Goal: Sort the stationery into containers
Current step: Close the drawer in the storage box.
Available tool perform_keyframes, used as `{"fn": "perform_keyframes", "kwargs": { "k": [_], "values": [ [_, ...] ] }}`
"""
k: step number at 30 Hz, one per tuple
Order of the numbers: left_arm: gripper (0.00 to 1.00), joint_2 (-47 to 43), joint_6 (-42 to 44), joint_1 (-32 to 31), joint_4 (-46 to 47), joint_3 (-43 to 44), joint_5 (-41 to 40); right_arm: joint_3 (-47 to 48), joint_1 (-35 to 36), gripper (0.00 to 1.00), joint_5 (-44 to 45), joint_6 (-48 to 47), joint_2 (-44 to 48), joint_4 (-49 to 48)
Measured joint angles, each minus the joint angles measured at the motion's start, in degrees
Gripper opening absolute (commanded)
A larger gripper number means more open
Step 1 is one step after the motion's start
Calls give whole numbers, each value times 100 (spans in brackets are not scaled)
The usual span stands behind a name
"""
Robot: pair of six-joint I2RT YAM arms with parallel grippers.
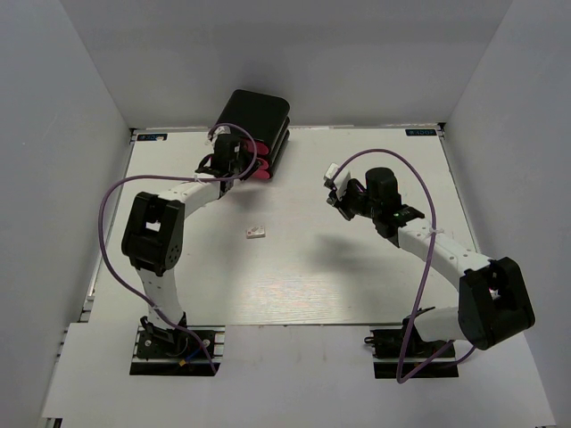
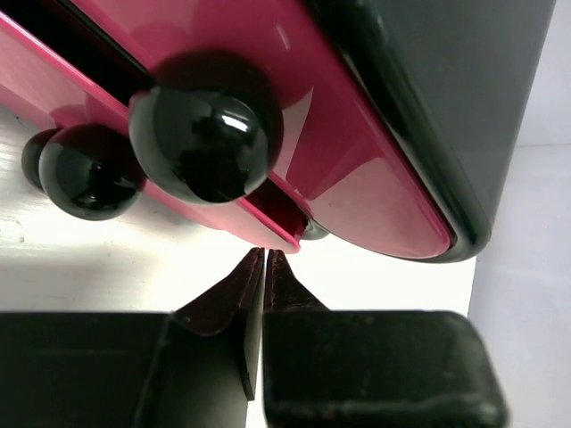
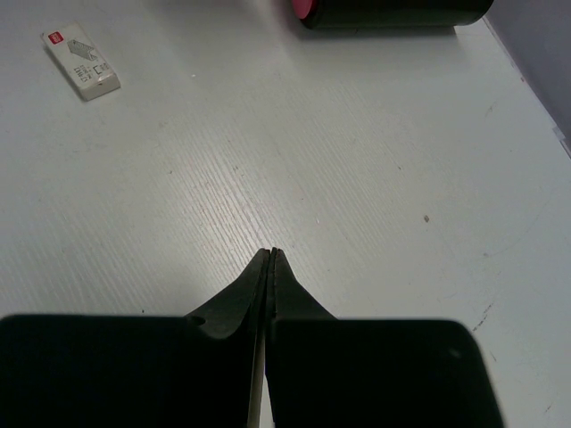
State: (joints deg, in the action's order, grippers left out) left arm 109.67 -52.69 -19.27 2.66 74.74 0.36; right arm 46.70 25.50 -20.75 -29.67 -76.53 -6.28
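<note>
Eraser [image 1: 256, 234] lies on the table [image 1: 357, 267]; left gripper [image 2: 266, 253], pressed together, sits just beside the drawers [image 2: 339, 134]; right gripper [image 3: 270, 252] hangs closed, empty.

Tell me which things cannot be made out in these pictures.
- Inside of the drawers: the left wrist view shows only their fronts and knobs; in the top view the black box covers them.
- Print on the eraser: too small to read in the top and right wrist views.
- Farthest knob: left wrist view, half hidden behind the next knob.
- Box in the right wrist view: cut off by the top edge.
</note>
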Motion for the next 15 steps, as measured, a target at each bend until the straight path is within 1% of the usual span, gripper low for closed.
{"fn": "perform_keyframes", "kwargs": {
  "k": [5, 15],
  "values": [
    [15, 0, 37, -9, -11, 0, 0, 0, -2, 0, 0, 15, 0, -2],
    [18, 330, 13, -15, -9, 118, -72, 0, -37, 0, 0, 15, 0, 0]
  ]
}}
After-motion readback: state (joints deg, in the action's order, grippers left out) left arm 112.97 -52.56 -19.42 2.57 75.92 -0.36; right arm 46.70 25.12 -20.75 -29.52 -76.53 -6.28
